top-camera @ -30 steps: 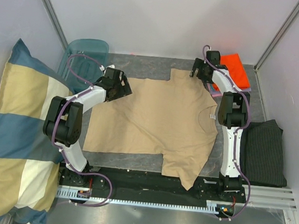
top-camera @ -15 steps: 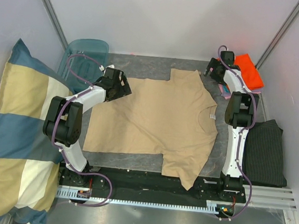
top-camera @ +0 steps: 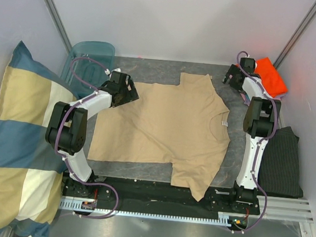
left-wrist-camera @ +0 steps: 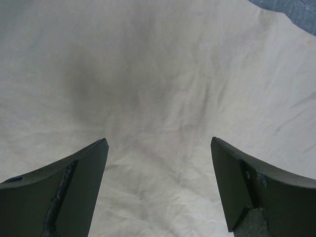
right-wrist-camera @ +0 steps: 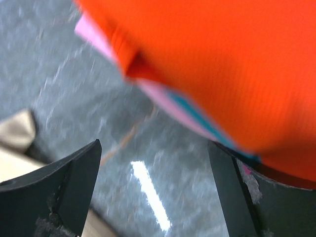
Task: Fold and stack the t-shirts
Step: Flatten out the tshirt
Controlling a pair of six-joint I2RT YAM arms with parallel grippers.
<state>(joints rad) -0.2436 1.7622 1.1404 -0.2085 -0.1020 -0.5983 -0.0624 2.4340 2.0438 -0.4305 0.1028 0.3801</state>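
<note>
A tan t-shirt (top-camera: 168,128) lies spread flat on the grey table, its collar toward the right. My left gripper (top-camera: 132,95) hovers open over the shirt's far-left corner; in the left wrist view only tan cloth (left-wrist-camera: 158,74) shows between its dark fingers (left-wrist-camera: 79,192). My right gripper (top-camera: 229,79) is open at the back right, beside a stack of folded t-shirts topped by an orange one (top-camera: 271,76). The right wrist view shows orange (right-wrist-camera: 222,54) over pink (right-wrist-camera: 158,96) and blue (right-wrist-camera: 205,123) layers, with bare table between the fingers (right-wrist-camera: 64,187) and nothing held.
A big blue-and-cream checked pillow (top-camera: 16,138) fills the left side. A dark grey striped cloth (top-camera: 280,161) lies at the right, beside the right arm. A translucent teal bin (top-camera: 91,56) stands at the back left. Walls close in three sides.
My right arm has swung rightward, away from the tan shirt's far sleeve, pushing the orange-topped stack along with it. The left arm and the tan shirt have not moved.
</note>
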